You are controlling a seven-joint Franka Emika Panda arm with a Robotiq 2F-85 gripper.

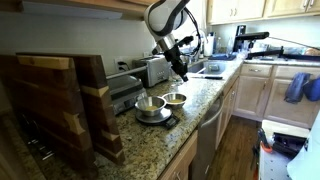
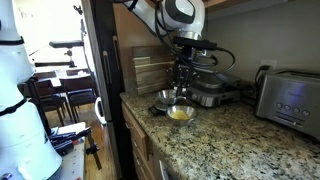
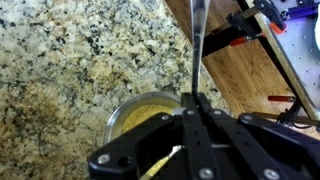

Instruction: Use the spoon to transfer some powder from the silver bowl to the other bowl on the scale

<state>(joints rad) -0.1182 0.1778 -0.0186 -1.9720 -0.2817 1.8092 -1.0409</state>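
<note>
**Fingers clamped on the spoon above the silver bowl**

In an exterior view, the fingers [image 1: 182,72] hang pointing down over the granite surface [image 1: 205,100]. The silver bowl [image 1: 175,99] sits straight beneath them, with clear air between. Just beside that bowl, on the side away from the fingers, the other bowl [image 1: 150,105] rests on the black scale [image 1: 160,121]. A stack of wooden cutting boards [image 1: 70,100] stands nearer the camera than the scale, and a toaster [image 1: 152,70] sits behind the fingers at the back of the surface. The spoon is too small to pick out here.

In an exterior view from the opposite end, the fingers [image 2: 182,78] again point down at the silver bowl [image 2: 181,113], whose inside shows the yellow powder [image 2: 181,115]. The other bowl [image 2: 166,98] lies just behind it, partly hidden. How the fingers stand cannot be told at this range.

In the wrist view, the fingers [image 3: 197,118] are pressed together on the thin metal handle of the spoon [image 3: 197,45], which runs straight out ahead of them. The silver bowl [image 3: 118,118] lies under and slightly to one side of the fingertips, partly covered by them, with powder [image 3: 150,112] lining its inside. The working end of the spoon is hidden behind the fingers.
</note>
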